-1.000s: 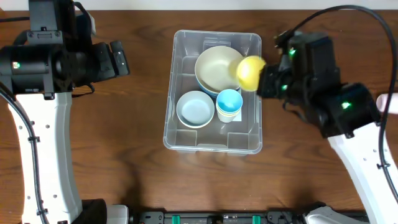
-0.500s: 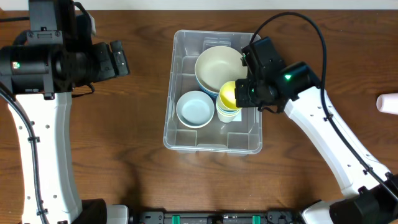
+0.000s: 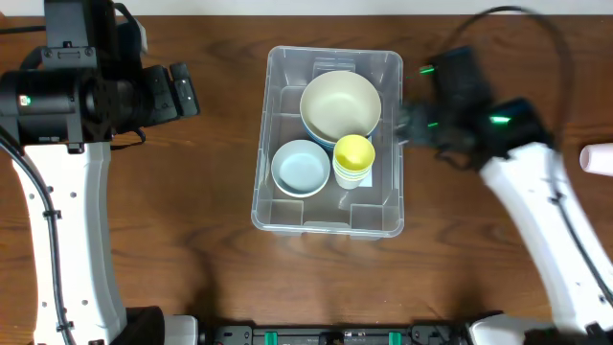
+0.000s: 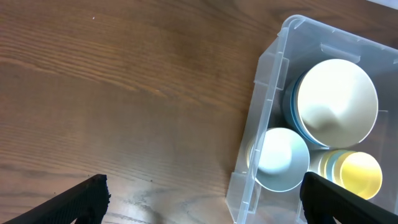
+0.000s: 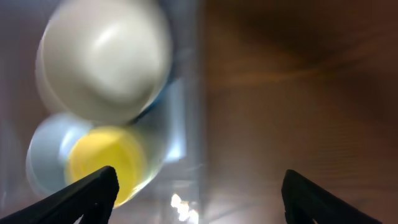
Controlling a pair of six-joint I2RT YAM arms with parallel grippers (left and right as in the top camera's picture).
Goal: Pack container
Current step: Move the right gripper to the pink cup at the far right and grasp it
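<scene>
Left arm: it stands over the left side of the table, its black wrist pointing right towards the middle.
Left gripper: its jaws are spread wide and hold nothing. It hangs over bare wood, apart from the bin's left wall, and in its own camera one fingertip shows in each lower corner.
Container: the clear bin sits upright at the middle of the table, between the two arms, with its long sides running front to back.
Pale blue bowl: it lies in the front left part of the bin, mouth up, just beside the cups.
Cream bowl: this large bowl fills the rear of the bin and is nested in a blue bowl, of which only the rim shows.
Yellow cup: it stands mouth up on top of a short stack of cups in the front right part of the bin, touching the front rim of the big bowls.
Right gripper: its jaws are released and stand far apart with nothing between them. Its camera looks down on the bin's right wall, and the picture is blurred.
Right arm: it is smeared in the overhead view, just outside the bin's right wall near the rear corner.
White object: it lies at the table's right edge, cut off by the frame, and what it is cannot be told.
</scene>
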